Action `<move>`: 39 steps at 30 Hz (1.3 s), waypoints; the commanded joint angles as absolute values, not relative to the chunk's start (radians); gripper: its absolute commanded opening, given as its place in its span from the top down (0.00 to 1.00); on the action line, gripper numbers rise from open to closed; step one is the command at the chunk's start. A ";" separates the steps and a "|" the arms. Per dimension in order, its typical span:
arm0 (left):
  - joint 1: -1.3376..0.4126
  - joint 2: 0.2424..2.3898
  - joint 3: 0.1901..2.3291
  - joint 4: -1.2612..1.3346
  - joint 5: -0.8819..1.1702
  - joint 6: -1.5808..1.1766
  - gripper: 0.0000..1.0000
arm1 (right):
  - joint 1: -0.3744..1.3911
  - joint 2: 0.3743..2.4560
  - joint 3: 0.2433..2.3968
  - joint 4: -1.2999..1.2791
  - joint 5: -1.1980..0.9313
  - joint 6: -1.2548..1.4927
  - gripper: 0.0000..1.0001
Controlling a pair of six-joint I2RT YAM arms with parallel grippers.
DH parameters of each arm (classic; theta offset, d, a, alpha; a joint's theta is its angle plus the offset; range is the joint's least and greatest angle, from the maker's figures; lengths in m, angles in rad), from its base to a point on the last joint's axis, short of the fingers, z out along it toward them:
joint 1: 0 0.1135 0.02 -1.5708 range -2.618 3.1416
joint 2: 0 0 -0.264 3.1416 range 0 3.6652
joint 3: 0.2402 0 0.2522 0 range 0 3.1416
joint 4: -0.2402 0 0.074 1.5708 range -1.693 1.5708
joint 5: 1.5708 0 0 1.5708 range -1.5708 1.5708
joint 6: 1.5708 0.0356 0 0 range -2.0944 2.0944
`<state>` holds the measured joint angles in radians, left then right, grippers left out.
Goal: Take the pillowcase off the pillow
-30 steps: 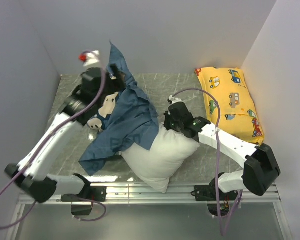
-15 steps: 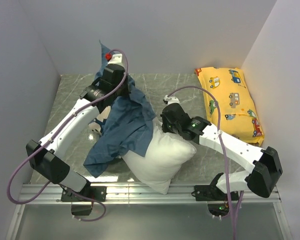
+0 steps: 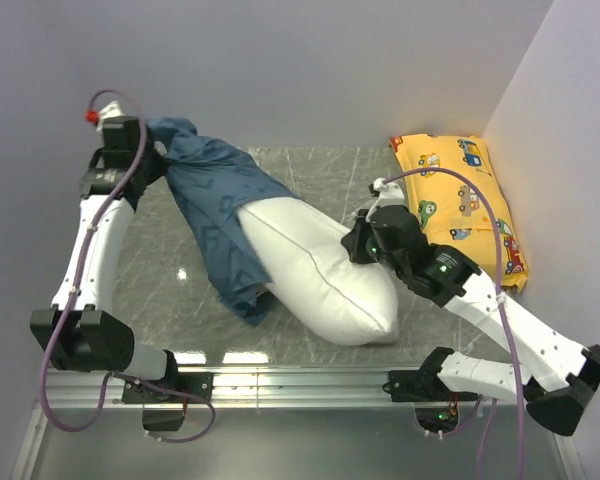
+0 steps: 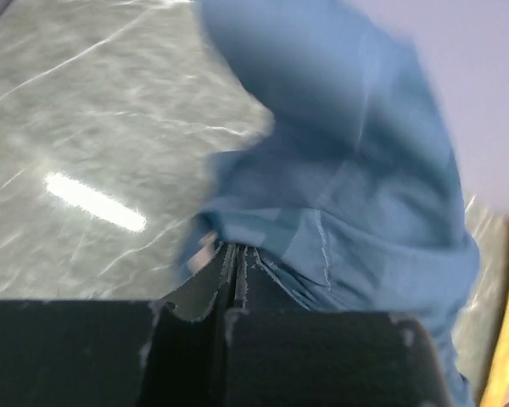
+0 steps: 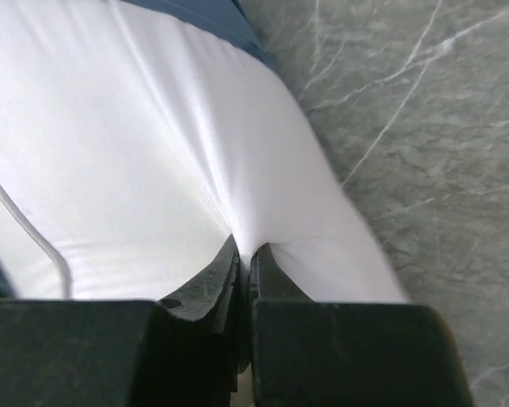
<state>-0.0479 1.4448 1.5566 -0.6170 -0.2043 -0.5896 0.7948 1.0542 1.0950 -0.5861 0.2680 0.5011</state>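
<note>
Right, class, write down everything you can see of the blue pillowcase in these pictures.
The pillowcase is soft, thin blue fabric printed with darker letters. It is crumpled and creased, and a stitched hem shows in the left wrist view. One end is pinched in the shut left end effector, raised at the far left. From there it stretches above the grey table to the raised pillow. It lies against one end of the white pillow, most of which is bare.
</note>
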 commanded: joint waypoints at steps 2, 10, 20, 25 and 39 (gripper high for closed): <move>0.199 1.374 1.502 -0.477 -0.284 -0.676 1.00 | 0.692 0.940 1.109 -0.769 0.397 0.465 1.00; 0.157 1.361 1.349 -0.411 -0.215 -0.672 1.00 | 0.635 1.006 1.057 -0.695 0.295 0.440 1.00; 0.152 1.387 1.388 -0.453 -0.078 -0.600 0.67 | 0.634 1.055 1.075 -0.686 0.256 0.433 1.00; 0.134 1.316 1.465 -0.479 -0.081 -0.559 0.24 | 0.637 1.040 1.049 -0.681 0.226 0.440 1.00; -0.219 1.382 1.721 -0.676 -0.111 -0.362 0.12 | 0.904 0.950 0.887 -0.652 0.270 0.576 1.00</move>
<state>-0.1658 1.3201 1.7161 -0.6041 -0.1631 -0.4358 0.8032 0.9615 0.9340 -0.6109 0.1974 0.5129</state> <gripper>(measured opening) 0.882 0.043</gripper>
